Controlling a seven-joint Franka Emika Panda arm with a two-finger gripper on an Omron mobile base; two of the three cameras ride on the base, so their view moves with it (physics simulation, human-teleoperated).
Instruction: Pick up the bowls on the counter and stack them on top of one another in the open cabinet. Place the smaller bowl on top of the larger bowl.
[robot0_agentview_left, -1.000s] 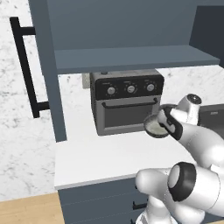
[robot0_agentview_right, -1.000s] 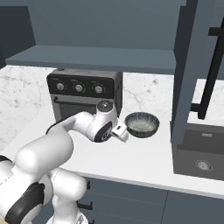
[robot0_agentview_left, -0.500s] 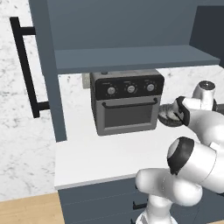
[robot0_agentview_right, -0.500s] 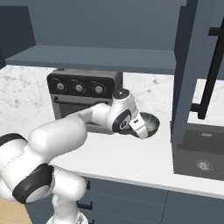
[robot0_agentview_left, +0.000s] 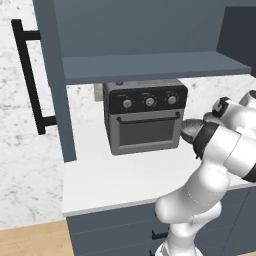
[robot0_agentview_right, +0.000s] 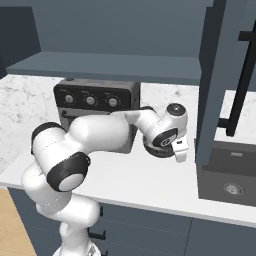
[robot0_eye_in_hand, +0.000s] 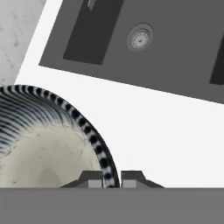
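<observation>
Gripper (robot0_eye_in_hand: 111, 178) clamped on the rim of a bowl (robot0_eye_in_hand: 48, 144), one fingertip inside, one outside. Bowl spreads to 9–10 o'clock from the fingers in the hand view. It rests on the counter (robot0_eye_in_hand: 166, 127), just right of the toaster oven (robot0_agentview_left: 143, 116); sink (robot0_eye_in_hand: 144, 39) at 12 o'clock.

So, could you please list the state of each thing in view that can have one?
gripper: shut on the bowl's rim.
bowl: held, resting on the counter, level.
cabinet: door open, shelf bare where it shows.
toaster oven: door closed.
sink: basin dry, nothing in it.
</observation>
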